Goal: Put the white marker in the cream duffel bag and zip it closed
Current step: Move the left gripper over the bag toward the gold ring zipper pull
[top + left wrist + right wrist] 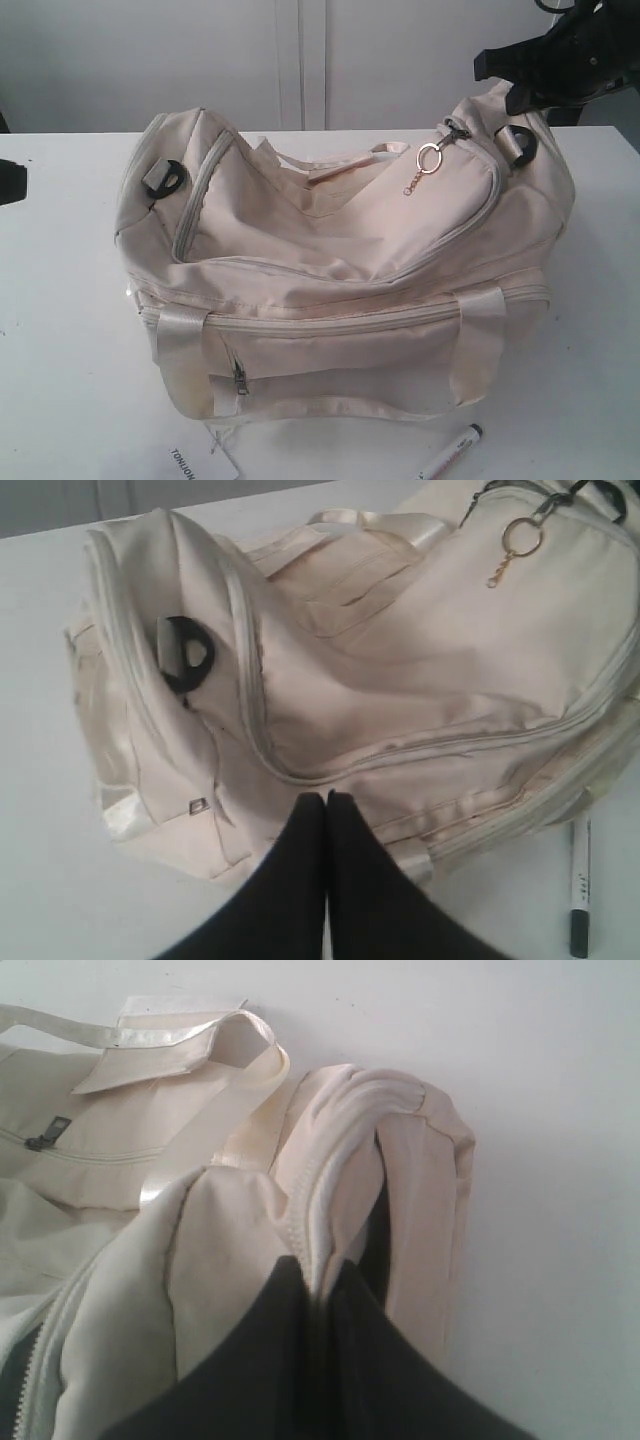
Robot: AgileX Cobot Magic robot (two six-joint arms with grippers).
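Bag [340,250] on the table [60,380], keyring [429,158] hanging at the zip pull. Marker [452,452] lies on the table just in front of the bag, outside it. Left fingers [326,808] are closed and empty, up above the table. Right fingers [318,1282] are pinched on a fabric fold at the bag's end.
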